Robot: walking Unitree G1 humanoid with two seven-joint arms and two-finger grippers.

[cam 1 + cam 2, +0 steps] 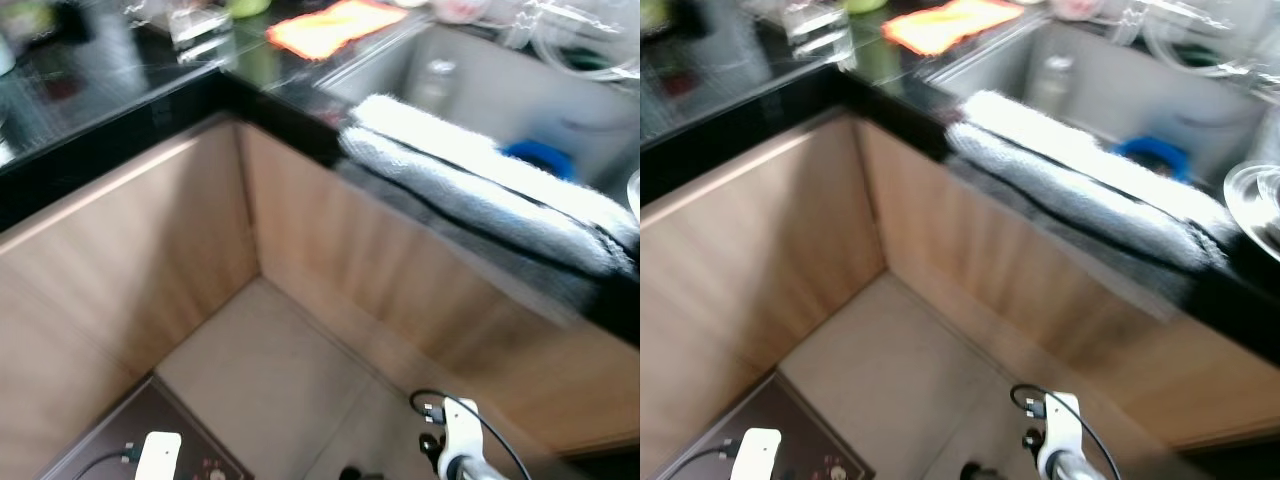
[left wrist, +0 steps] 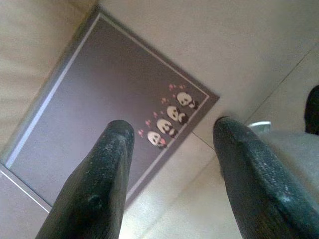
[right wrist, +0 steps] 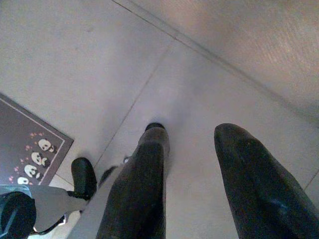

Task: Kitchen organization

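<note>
A black countertop (image 1: 120, 110) turns a corner above light wood cabinet fronts (image 1: 150, 250). A grey and white towel (image 1: 480, 190) hangs over the front edge of the sink (image 1: 470, 90). An orange cloth (image 1: 330, 25) lies on the counter behind the corner. Both arms hang down well above the floor. My left gripper (image 2: 172, 127) is open above a brown mat with panda pictures (image 2: 124, 99). My right gripper (image 3: 192, 132) is open over the pale floor tiles (image 3: 75, 59). Nothing is between either pair of fingers.
A blue object (image 1: 540, 158) lies in the sink and a metal bowl (image 1: 1255, 200) stands at its right. Glassware (image 1: 200, 25) is on the counter at the back. The head views are blurred. The brown mat (image 1: 120, 440) lies at the cabinet's foot.
</note>
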